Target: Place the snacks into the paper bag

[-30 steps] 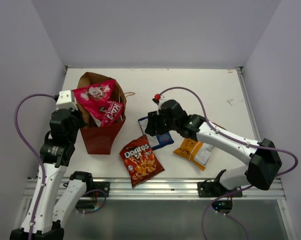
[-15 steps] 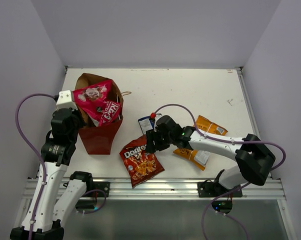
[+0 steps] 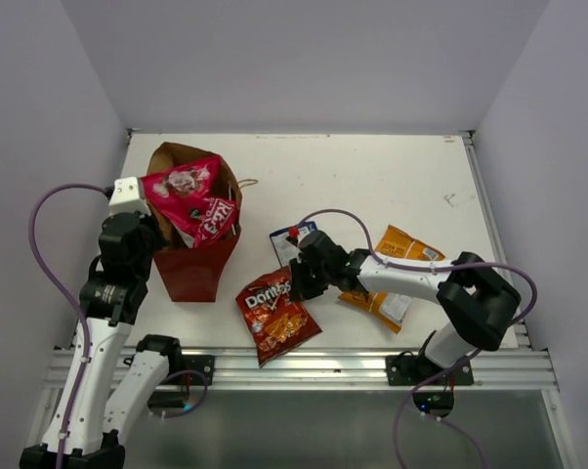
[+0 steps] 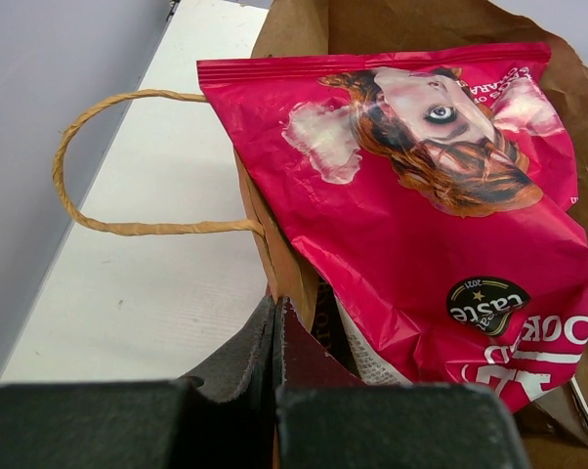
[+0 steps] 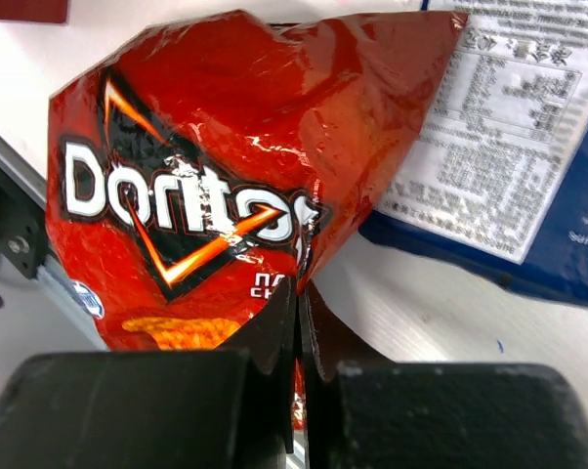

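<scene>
the right fingers point(image 5: 296, 313) are clenched on the crinkled edge of the red-orange doritos packet point(image 5: 206, 195), the foil pinched between them with no gap showing. the packet bulges up from that pinch, logo facing the wrist camera. its far corner lies against the white printed panel of the blue-and-white packet point(image 5: 509, 127). from the top view the doritos packet sits near the front edge of the tabletop point(image 3: 372, 176). the blue-and-white packet is just behind it, mostly hidden under the right wrist. the orange-yellow packet point(image 3: 382, 301) shows on either side of the right forearm, which crosses over it.

the left fingers point(image 4: 273, 337) are pressed tight on the rim of the paper bag point(image 4: 401, 24), gripping the near wall. the bag stands upright at the left of the tabletop with its mouth open. the pink-magenta packet point(image 4: 421, 225) sits tilted in the opening, most of it sticking up above the rim, printed face up. one twisted string handle point(image 4: 79, 156) loops out to the side over the tabletop.
</scene>
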Motion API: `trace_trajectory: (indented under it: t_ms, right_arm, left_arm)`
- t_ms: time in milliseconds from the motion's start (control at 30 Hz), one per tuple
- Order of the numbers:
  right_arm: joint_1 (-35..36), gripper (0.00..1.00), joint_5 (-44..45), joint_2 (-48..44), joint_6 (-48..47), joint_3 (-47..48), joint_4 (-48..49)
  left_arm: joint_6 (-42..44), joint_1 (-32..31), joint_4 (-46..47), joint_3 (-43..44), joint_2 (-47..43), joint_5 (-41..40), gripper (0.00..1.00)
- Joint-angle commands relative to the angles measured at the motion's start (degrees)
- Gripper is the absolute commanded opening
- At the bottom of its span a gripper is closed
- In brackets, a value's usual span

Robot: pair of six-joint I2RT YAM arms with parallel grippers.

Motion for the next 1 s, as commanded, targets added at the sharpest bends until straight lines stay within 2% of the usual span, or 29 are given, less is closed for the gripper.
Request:
trace_trajectory:
  t_ms: [0, 133, 300, 567, 967]
  right_arm:
    - [0.2, 0.0, 2.6, -5.6, -3.1, 3.7, -5.0]
    - [0.2, 0.0, 11.3, -12.2, -8.4, 15.4, -17.0]
    - [0.2, 0.0, 15.4, -11.4, -13.8, 36.3, -26.3]
    - [0.2, 0.0, 15.4, -0.8, -17.5, 61.8, -29.1]
    - [0.3, 0.0, 9.3, 11.3, -17.2, 83.6, -29.6]
  left_arm:
    - [0.0, 0.1, 1.6, -0.7, -0.3, -1.9, 0.0]
    - [-0.1, 0.1, 1.6, -0.7, -0.2, -2.0, 0.0]
    - [0.0, 0.1, 1.6, -0.7, -0.4, -1.3, 0.0]
    - [0.0, 0.1, 1.6, -0.7, -0.4, -0.9, 0.0]
    - [0.0, 0.1, 1.7, -0.8, -0.5, -0.6, 0.0]
